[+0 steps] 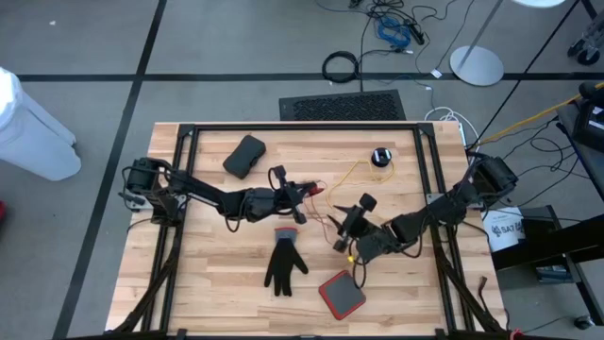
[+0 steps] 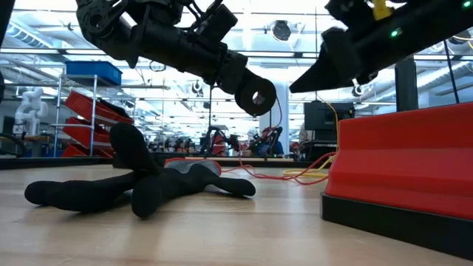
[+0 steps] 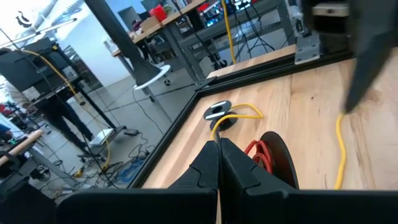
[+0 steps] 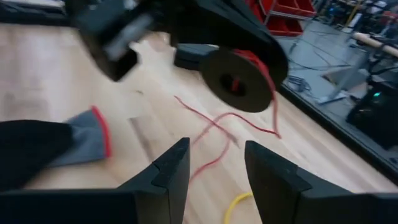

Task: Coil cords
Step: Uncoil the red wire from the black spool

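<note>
Red block (image 2: 403,166), on a black base, fills the near right of the low view; from above it lies at the table's front edge, right of centre. Black glove (image 1: 284,261) lies flat just left of it, its grey cuff with red trim toward the middle of the table (image 1: 208,283).

Left gripper (image 1: 304,192) is at mid-table, fingers (image 3: 214,168) pressed together. A black spool (image 4: 239,78) wound with red cord sits at its tip, and loose red cord (image 4: 217,134) trails from it across the wood.

Right gripper (image 1: 347,229) is just right of centre, close to the left one, fingers (image 4: 168,171) spread with nothing between them. It points at the spool, which is at the left gripper's tip.

Yellow cord (image 1: 354,172) runs from a black puck (image 1: 380,156) near the back edge, right of centre, forward toward the two grippers; its forward part passes under the right arm and cannot be traced.

Black pouch (image 1: 244,156) lies near the back edge, left of centre, apart from everything else. Dark frame rails (image 1: 302,127) run along the back and both sides of the table.
</note>
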Available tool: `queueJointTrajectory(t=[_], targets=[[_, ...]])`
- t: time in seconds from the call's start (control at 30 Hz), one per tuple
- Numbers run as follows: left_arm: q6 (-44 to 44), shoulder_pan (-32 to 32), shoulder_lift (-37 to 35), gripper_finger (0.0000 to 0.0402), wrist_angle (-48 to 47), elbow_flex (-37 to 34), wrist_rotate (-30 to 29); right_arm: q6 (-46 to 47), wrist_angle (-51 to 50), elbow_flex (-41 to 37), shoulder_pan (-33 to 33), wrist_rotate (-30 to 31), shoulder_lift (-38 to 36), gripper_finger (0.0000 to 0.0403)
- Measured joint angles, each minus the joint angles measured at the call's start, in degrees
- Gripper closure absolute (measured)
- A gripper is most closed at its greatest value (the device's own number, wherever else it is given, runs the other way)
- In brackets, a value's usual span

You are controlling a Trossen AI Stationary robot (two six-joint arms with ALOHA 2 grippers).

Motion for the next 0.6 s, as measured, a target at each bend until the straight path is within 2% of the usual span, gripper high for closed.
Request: queueJointTrajectory(t=[0.27,0.43,0.6], targets=[[0.0,-0.2,0.0,0.0402,0.0,0.0,0.5,-2.2,0.1,-1.3,-5.1,-0.1,0.0,0.0261],[0.0,-0.4,0.0,0.0402,0.0,0.0,0.5,-4.5,3.6,-2.8,-7.0,-4.5,0.0,0.0261],[-0.1,-0.4,0.0,0.0402,0.0,0.0,0.6,-7.8,6.1,-3.0,-8.1,-4.9,0.0,0.0261]])
